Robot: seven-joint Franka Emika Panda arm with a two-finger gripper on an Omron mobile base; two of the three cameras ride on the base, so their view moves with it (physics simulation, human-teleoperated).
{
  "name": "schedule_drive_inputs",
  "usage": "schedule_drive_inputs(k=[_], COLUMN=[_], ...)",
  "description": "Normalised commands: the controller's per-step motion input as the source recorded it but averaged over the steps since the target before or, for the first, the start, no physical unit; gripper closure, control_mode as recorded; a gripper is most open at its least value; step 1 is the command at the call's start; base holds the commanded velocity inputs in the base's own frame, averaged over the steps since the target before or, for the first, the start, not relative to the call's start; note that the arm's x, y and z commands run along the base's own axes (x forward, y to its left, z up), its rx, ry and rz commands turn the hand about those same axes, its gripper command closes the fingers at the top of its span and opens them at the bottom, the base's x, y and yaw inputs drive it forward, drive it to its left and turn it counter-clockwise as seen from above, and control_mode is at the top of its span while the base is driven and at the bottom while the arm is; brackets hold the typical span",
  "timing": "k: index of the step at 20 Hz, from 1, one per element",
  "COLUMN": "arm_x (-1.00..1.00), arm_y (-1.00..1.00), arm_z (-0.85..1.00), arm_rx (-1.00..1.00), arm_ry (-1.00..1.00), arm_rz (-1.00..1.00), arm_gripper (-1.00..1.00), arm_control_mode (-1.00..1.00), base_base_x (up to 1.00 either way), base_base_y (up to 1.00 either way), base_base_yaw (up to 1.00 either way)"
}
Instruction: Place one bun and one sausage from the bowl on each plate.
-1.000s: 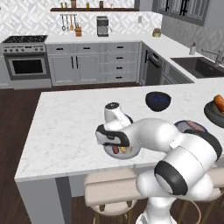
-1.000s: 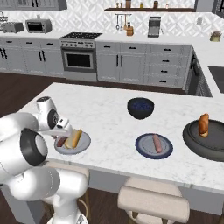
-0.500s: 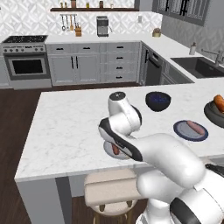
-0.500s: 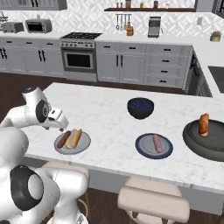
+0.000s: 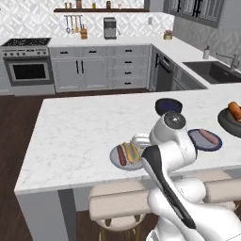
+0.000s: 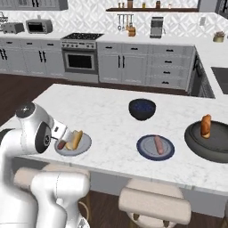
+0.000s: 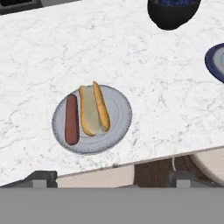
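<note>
Light grey plate (image 7: 111, 124) sits near the counter's front edge, holding one sausage (image 7: 71, 118) and one split bun (image 7: 93, 110) side by side, nearly touching, long axes parallel, both running roughly top to bottom in the hand view. Blue-rimmed plate (image 6: 144, 152) further right carries a second sausage (image 6: 158, 144), long axis pointing away from the counter's front edge. Wide dark bowl (image 6: 221, 149) at far right holds a bun (image 6: 205, 126) standing nearly upright. Small blue-inside bowl (image 6: 142, 108) sits behind, between the plates. Arm folds back, gripper (image 7: 111, 178) above the grey plate looking down; fingers spread wide, holding nothing.
</note>
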Motion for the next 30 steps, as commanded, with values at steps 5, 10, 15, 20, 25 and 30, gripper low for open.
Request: schedule_drive_inputs(k=[5,10,15,20,25,30], arm_x=[0.00,0.00,0.00,0.00,0.00,0.00], arm_y=[0.00,0.00,0.00,0.00,0.00,0.00], arm_z=[0.00,0.00,0.00,0.00,0.00,0.00], arm_rx=[0.00,0.00,0.00,0.00,0.00,0.00], arm_ry=[0.00,0.00,0.00,0.00,0.00,0.00], arm_rz=[0.00,0.00,0.00,0.00,0.00,0.00], arm_gripper=[-1.00,-1.00,-1.00,-1.00,-1.00,-1.00], arm_control_mode=[1.00,1.00,1.00,1.00,1.00,1.00], base_base_x=[-0.60,0.22,0.67,0.25,0.00,0.71], base_base_y=[-1.00,-1.00,-0.98,-0.90,-0.80,-0.27], base_base_yaw=[-0.04,-0.04,0.01,0.00,-0.11,-0.04])
